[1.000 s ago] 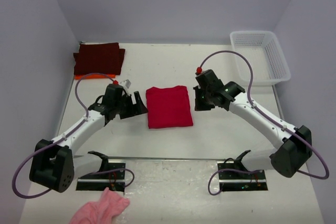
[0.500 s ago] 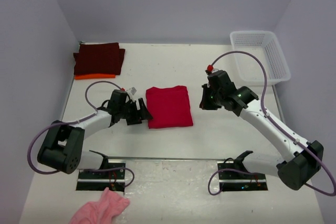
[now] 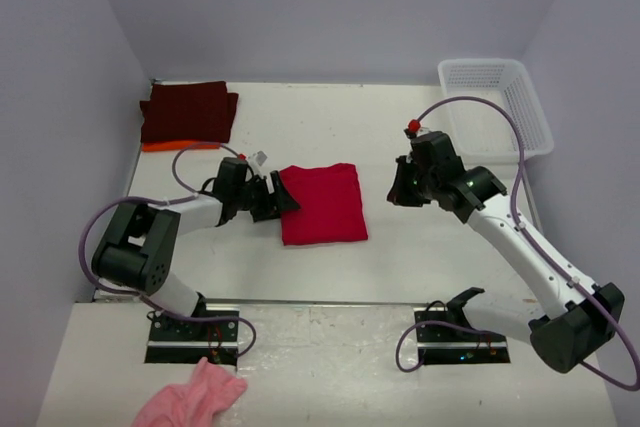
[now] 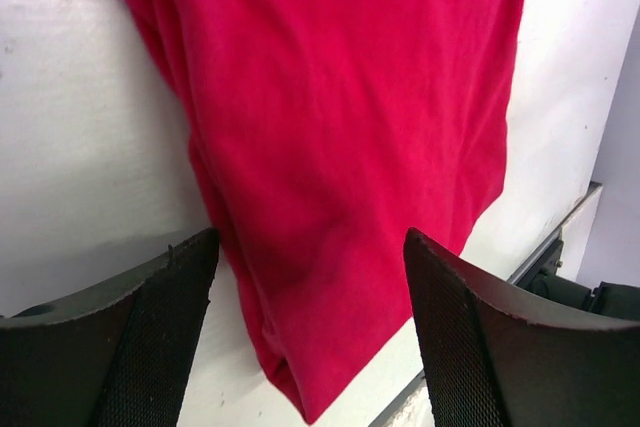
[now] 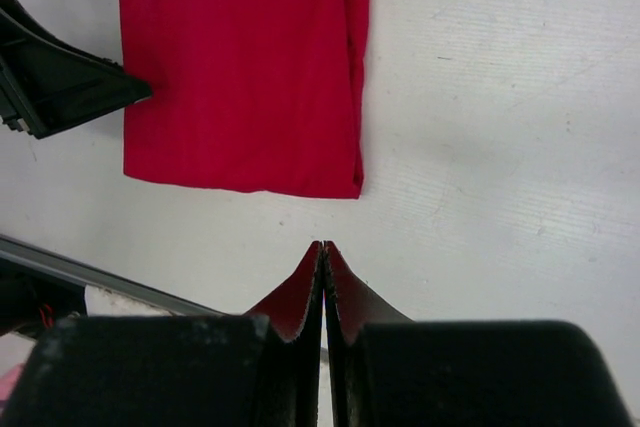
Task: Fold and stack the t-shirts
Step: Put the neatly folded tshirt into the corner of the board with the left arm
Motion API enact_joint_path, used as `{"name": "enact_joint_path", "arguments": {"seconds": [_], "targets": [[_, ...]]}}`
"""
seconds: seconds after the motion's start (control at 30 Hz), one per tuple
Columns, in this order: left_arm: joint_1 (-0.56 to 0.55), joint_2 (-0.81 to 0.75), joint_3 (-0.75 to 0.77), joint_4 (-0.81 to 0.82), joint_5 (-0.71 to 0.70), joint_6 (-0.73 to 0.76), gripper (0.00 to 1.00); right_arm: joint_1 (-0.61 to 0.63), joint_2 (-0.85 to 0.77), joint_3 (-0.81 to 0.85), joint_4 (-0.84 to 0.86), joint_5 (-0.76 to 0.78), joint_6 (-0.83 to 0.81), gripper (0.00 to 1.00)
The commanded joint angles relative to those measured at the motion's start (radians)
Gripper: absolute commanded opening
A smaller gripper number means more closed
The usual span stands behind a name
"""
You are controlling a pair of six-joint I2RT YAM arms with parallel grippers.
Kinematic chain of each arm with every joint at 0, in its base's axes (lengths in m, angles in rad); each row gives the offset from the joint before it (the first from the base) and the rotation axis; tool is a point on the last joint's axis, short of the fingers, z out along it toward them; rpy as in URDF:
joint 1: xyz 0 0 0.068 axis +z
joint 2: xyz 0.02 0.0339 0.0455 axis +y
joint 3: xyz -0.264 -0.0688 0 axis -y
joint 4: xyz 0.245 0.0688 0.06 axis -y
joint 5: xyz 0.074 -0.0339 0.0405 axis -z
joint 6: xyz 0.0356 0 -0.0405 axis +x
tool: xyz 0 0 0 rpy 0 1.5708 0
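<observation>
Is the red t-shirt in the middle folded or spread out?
Folded. The red t-shirt lies as a compact rectangle with no sleeves showing, and the left wrist view shows stacked layers along its edge.

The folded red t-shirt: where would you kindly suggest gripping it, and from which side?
The red t-shirt lies flat, layers showing at its left edge; probably pinch that edge, coming low from the left, where the open left gripper faces it.
</observation>
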Motion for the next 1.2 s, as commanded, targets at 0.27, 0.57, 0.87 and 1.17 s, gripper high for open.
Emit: {"name": "enact_joint_path", "arguments": {"seconds": [0.27, 0.57, 0.87, 1.17], "targets": [[0.006, 0.141, -0.047, 0.169, 0.001, -0.053, 0.76, -0.025, -0.024, -0.015, 0.025, -0.030, -0.022, 0.00], [0.001, 0.220, -0.084, 0.272, 0.020, -0.079, 0.62, -0.027, -0.021, -0.045, 0.037, -0.045, -0.014, 0.00], [0.001, 0.283, -0.082, 0.334, 0.029, -0.084, 0.35, -0.027, -0.021, -0.051, 0.036, -0.029, -0.015, 0.00], [0.002, 0.382, -0.064, 0.427, 0.079, -0.099, 0.00, -0.027, -0.016, -0.061, 0.016, -0.036, -0.019, 0.00]]}}
